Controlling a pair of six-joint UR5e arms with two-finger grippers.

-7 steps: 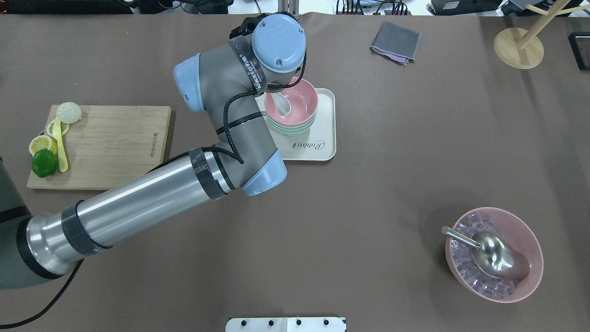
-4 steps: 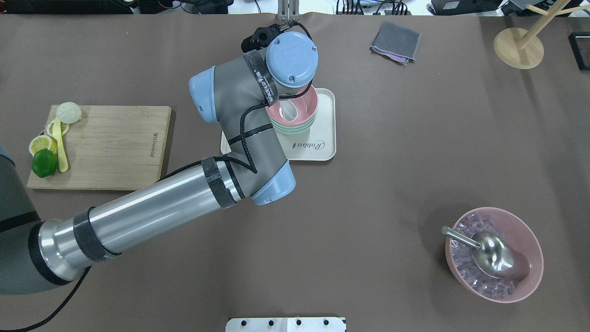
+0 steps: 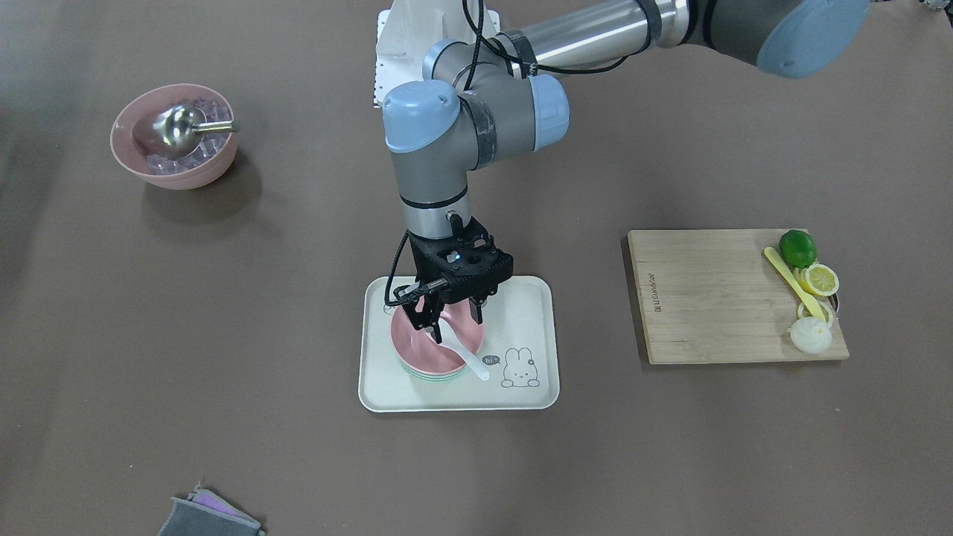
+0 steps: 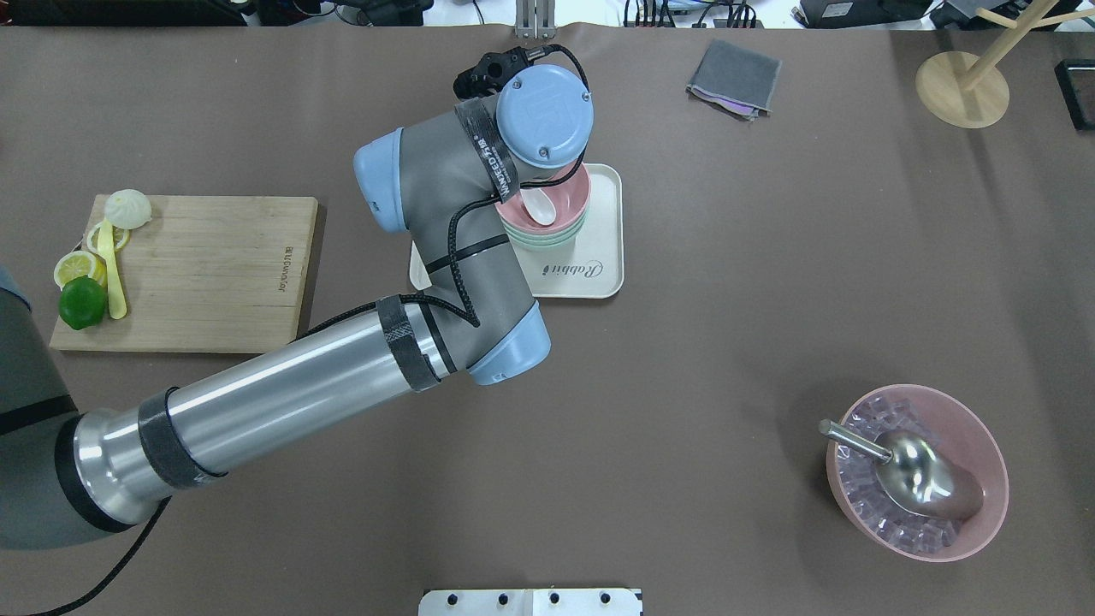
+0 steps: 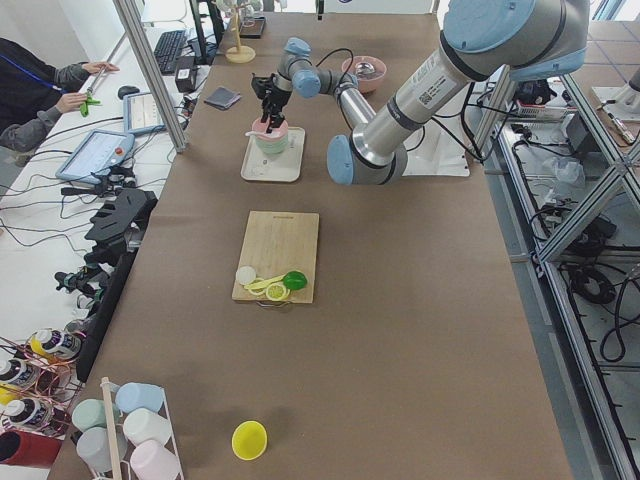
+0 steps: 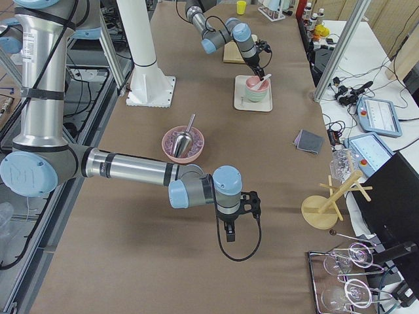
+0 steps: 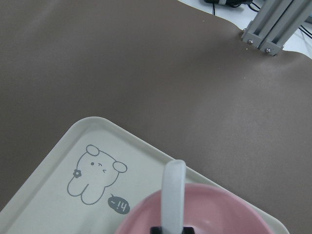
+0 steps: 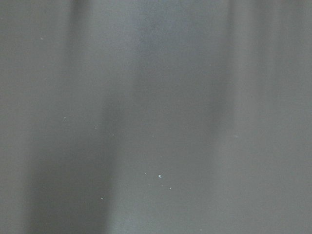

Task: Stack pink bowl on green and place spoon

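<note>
The pink bowl [image 3: 421,356] [image 4: 571,198] sits nested on the green bowls [image 3: 439,379] [image 4: 547,242], all on a cream tray [image 3: 530,313] [image 4: 599,274]. The white spoon [image 3: 467,355] [image 4: 539,206] [image 7: 173,195] lies with its scoop inside the pink bowl, its handle reaching out over the rim. My left gripper [image 3: 450,321] hangs straight above the bowl; in the left wrist view dark fingertips flank the handle, but I cannot tell whether it is shut on the spoon or open around it. My right gripper [image 6: 229,234] shows only in the exterior right view, low over bare table, and I cannot tell its state.
A wooden cutting board [image 4: 214,274] with a lime, lemon slices, a yellow utensil and an onion lies to the left. A larger pink bowl [image 4: 984,513] of ice cubes with a steel scoop stands front right. A grey cloth [image 4: 734,77] and a wooden stand [image 4: 962,90] are at the back.
My left wrist has shifted to the right over the bowl stack, and the spoon has moved with it toward the middle of the pink bowl.
</note>
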